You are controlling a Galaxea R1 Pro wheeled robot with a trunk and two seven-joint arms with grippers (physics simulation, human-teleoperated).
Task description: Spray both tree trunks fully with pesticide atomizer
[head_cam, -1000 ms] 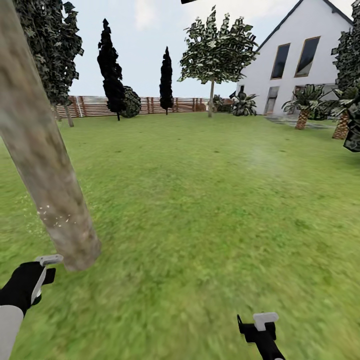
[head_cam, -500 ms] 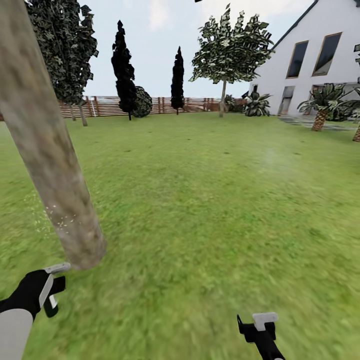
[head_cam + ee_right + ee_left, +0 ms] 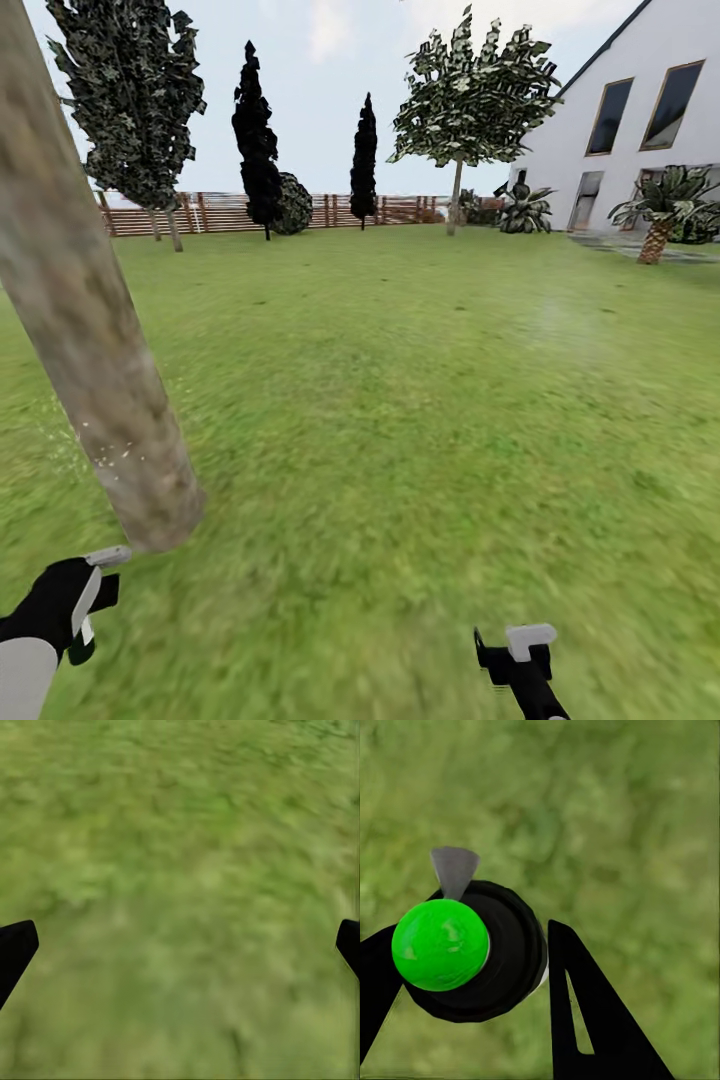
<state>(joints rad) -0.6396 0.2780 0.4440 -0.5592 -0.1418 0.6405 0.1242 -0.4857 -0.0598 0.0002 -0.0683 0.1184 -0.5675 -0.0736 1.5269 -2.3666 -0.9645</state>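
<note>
Panning left, my view still has the near tree trunk [image 3: 95, 330]. Left gripper [image 3: 472, 967] pinches the atomizer [image 3: 465, 949], white specks [image 3: 105, 455] just ahead — spraying, probably. Right gripper [image 3: 180, 945] spread, empty. Next — the far tree [image 3: 455, 200] wants driving.

Green grass lawn [image 3: 420, 400], reddish slatted wooden fence [image 3: 390, 209] far off, two dark cypress trees [image 3: 258, 130], white gabled house [image 3: 640, 120] far right, short palm [image 3: 660, 205], pale cloudy sky [image 3: 320, 60]
</note>
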